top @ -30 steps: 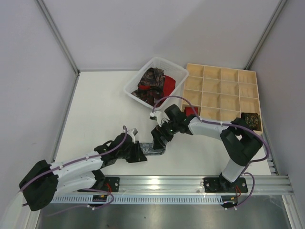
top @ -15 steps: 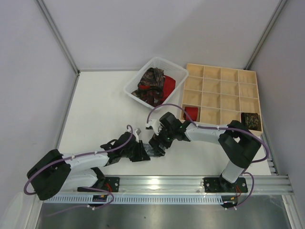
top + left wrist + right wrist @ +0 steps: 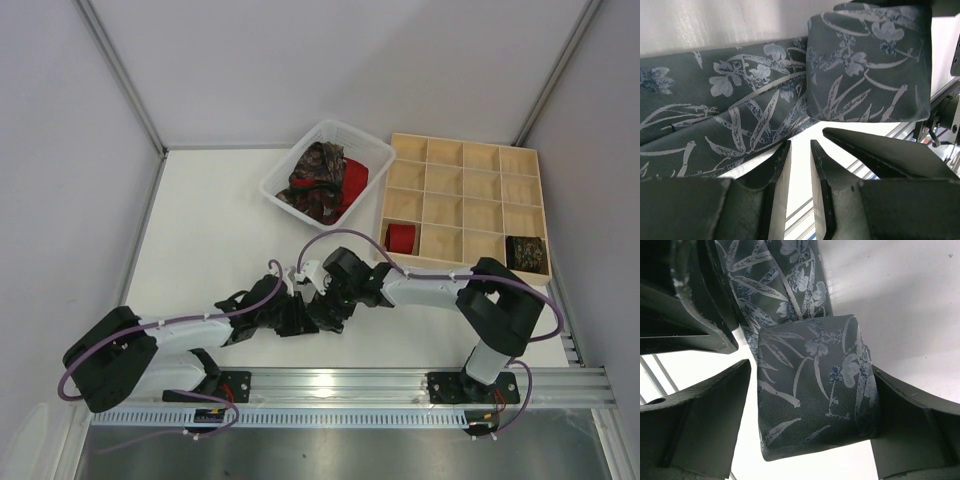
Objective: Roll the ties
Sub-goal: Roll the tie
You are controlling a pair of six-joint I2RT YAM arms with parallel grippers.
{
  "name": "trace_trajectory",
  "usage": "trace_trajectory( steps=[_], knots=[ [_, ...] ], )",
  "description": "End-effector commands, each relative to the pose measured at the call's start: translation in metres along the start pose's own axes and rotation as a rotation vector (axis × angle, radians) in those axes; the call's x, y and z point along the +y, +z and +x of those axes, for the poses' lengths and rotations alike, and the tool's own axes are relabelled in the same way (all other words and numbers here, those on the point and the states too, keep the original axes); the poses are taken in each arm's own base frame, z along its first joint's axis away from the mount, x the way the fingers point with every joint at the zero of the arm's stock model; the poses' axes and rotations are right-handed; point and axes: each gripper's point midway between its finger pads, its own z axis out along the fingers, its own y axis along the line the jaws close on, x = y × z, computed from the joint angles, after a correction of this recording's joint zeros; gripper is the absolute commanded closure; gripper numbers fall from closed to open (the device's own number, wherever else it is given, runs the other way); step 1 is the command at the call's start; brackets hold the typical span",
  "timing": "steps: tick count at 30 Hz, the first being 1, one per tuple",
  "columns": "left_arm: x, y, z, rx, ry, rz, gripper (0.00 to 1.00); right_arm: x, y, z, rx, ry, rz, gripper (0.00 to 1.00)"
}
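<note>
Right gripper [image 3: 810,374] stands wide astride the rolled end of the grey floral fabric necktie [image 3: 812,390], not clamped, on the white table [image 3: 200,230] near its front edge. Left gripper [image 3: 799,145]: narrowly parted, empty, just beside the unrolled strip.

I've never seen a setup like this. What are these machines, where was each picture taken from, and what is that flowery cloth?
These are two robot arms, each ending in a two-fingered hand. One picture looks down from above; two come from wrist cameras. The table holds a white basket of loose ties and a wooden grid tray with a red roll and a dark roll. Between the hands lies a grey flowered tie: the right hand straddles its rolled end, fingers wide; the left hand, fingers slightly apart, holds nothing visible.
</note>
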Motion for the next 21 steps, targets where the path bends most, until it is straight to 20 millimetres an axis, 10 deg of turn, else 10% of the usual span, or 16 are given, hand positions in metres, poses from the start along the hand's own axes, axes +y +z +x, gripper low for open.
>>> trace_trajectory(
  steps=[1,13,18,21],
  knots=[
    [0.01,0.001,-0.001,-0.004,-0.007,-0.029,0.72,-0.003,-0.002,0.01,0.031,-0.022,0.059,0.11],
    [0.022,0.004,0.003,0.005,-0.03,-0.04,0.72,0.004,0.006,0.015,0.05,-0.042,0.067,0.45],
    [0.027,0.005,0.007,0.006,-0.039,-0.045,0.72,0.007,0.003,0.011,0.044,-0.043,0.063,0.75],
    [0.029,0.004,0.007,0.002,-0.04,-0.049,0.72,0.009,0.003,0.01,0.047,-0.045,0.061,0.68]
  ],
)
